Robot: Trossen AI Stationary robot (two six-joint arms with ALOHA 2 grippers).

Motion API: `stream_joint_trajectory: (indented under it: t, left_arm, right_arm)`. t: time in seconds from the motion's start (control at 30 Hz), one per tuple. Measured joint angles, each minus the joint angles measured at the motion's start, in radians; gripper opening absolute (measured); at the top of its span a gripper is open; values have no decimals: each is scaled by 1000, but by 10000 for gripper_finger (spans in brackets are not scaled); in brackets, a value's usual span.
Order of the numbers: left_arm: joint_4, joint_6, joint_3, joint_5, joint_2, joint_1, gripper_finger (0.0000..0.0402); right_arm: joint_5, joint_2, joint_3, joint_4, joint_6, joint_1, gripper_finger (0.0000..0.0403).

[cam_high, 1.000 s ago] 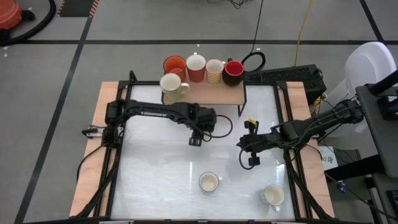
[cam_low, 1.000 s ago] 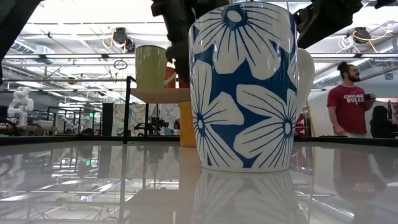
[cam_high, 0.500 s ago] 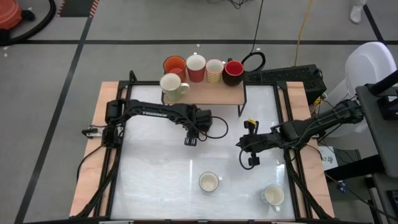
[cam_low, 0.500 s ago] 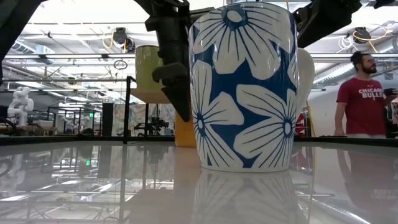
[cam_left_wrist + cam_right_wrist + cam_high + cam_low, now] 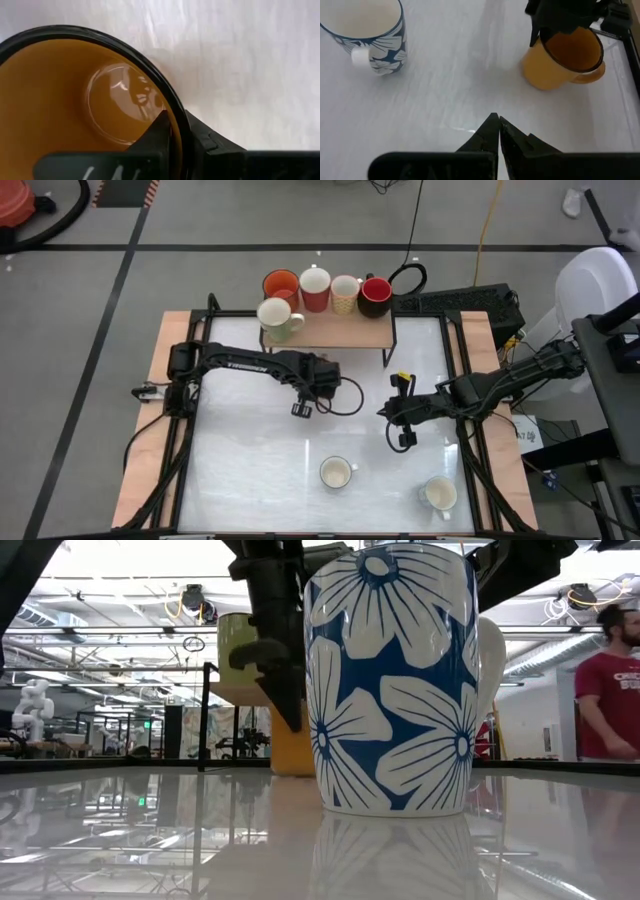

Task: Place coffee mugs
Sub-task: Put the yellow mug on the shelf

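My left gripper [image 5: 302, 406] stands over the middle of the table, shut on the amber-yellow mug [image 5: 565, 62], which the gripper hides in the high view. In the low view the amber mug [image 5: 288, 745] shows behind the blue-flowered mug [image 5: 390, 680]. My right gripper [image 5: 404, 432] hovers shut to the right of it, touching nothing. The blue-flowered mug [image 5: 336, 473] and a white mug [image 5: 438, 494] stand on their bases near the table's near edge. Several more mugs stand on the wooden shelf [image 5: 350, 332]. My left gripper holds the amber mug by its rim [image 5: 176, 117], one finger inside the mug [image 5: 161, 125] and one outside [image 5: 202, 137]. The fingers come from above, pointing down. The mug is upright, its handle [image 5: 592, 75] sticking out sideways; whether its base touches the table I cannot tell.
On the shelf at the far edge stand an orange mug [image 5: 281, 283], a red one [image 5: 315, 288], a cream patterned one [image 5: 345, 293], a dark red one [image 5: 375, 295] and a cream one [image 5: 275, 315]. A person [image 5: 610, 680] walks behind the table.
My left gripper has come down a little and just shut on the amber mug. The person in the room behind has walked to the right.
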Motion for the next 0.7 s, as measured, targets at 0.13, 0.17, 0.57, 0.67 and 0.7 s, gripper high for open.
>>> stream_joint_trajectory:
  t: [0.13, 0.17, 0.57, 0.67, 0.7]
  left_arm:
    - [8, -4, 0, -1, -48, -1, 25]
    - [12, -13, 0, -2, -61, -1, 25]
    - [73, -190, 1, 14, -213, -12, 25]
    - [100, -184, 1, -4, -234, -15, 25]
    - [108, -179, 1, -11, -240, -14, 25]
  right_arm:
    - [0, 0, 0, -1, -6, 0, 0]
    - [0, 0, 0, -2, -7, 0, 0]
    - [28, 0, 0, 13, -24, -2, 0]
    - [27, 0, 0, 26, -43, -4, 0]
    - [27, 0, 0, 33, -49, -4, 0]
